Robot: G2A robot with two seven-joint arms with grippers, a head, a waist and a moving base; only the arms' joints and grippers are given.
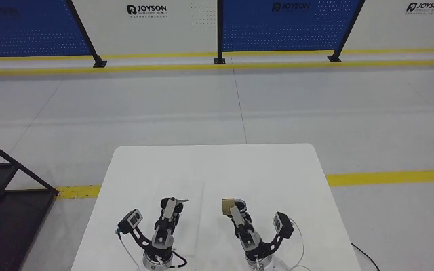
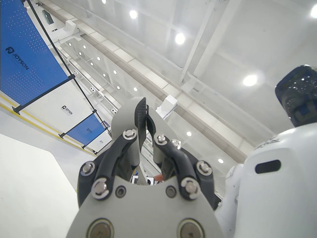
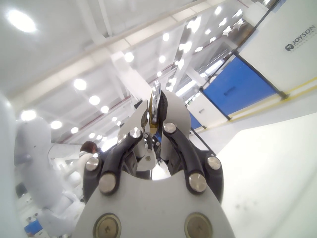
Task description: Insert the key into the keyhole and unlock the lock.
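The right tool (image 3: 155, 111) was clamped on the lock (image 3: 154, 100), gripping its brass body edge-on between the pads, with the silvery upper part standing clear past the fingertips. The left tool (image 2: 145, 115) had its fingers drawn together at the tips, pinching the key (image 1: 182, 200), which in the top view showed only as a thin grey sliver pointing across towards the lock; its shape could not be made out. Both tools were raised over the near edge of the white table (image 1: 271, 176), side by side and apart, so that a clear gap lay between the key and the lock.
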